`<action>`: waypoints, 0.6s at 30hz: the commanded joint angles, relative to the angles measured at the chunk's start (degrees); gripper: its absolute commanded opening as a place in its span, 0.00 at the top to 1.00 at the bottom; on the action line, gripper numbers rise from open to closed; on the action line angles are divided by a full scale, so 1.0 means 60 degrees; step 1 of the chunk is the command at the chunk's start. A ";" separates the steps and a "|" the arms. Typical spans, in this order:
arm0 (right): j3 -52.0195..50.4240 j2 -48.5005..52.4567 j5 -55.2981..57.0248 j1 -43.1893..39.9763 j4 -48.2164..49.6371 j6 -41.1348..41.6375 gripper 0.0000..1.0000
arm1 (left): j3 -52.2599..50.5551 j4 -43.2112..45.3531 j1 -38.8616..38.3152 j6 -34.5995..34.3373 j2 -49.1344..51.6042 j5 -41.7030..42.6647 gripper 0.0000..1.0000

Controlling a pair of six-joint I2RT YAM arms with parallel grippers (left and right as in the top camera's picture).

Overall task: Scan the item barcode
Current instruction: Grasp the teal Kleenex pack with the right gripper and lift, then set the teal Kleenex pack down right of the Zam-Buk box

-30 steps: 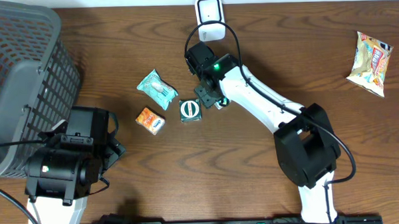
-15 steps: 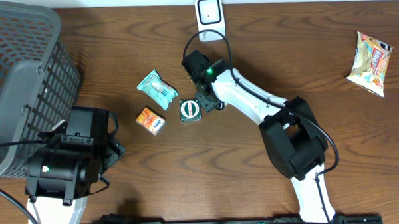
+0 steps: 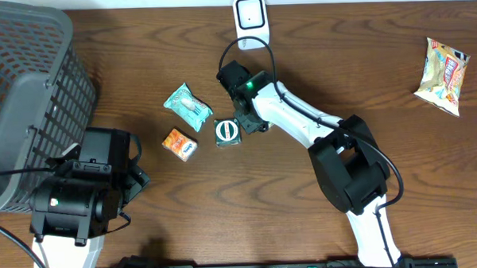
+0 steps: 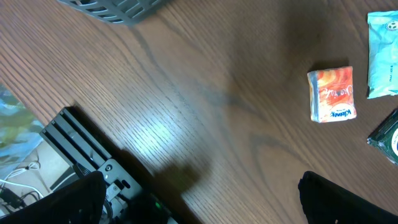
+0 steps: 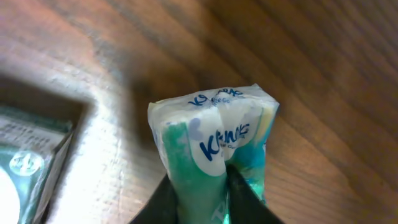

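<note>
Right gripper (image 5: 200, 198) clenched on the Kleenex tissue pack (image 5: 214, 137), centre of my right wrist frame. Green packet (image 5: 25, 162) at the left edge. Left gripper (image 4: 199, 202) released, fingers wide above the table (image 4: 186, 93).

Dark wood-grain table (image 3: 363, 50) w/ soft glare.

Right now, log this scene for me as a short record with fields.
right claw: shut on Kleenex pack
left claw: open, empty
beside the grip: dark green pack
also on table: teal packet, orange pack, snack bag
scanner: at far table edge
basket: left side
</note>
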 commanded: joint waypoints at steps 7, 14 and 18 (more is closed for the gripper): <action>0.0627 -0.0437 -0.4098 -0.1115 -0.0907 -0.0011 0.99 | 0.0182 -0.0025 0.0036 -0.0091 -0.0044 -0.0153 0.02; 0.0510 -0.0426 -0.8907 -0.2663 -0.1198 -0.1096 0.99 | 0.0182 -0.0025 0.0036 -0.0091 -0.0044 -0.0157 0.02; 0.0117 -0.0408 -1.1723 -0.3413 -0.1249 -0.1953 0.99 | 0.0182 -0.0025 0.0036 -0.0087 -0.0044 -0.0153 0.02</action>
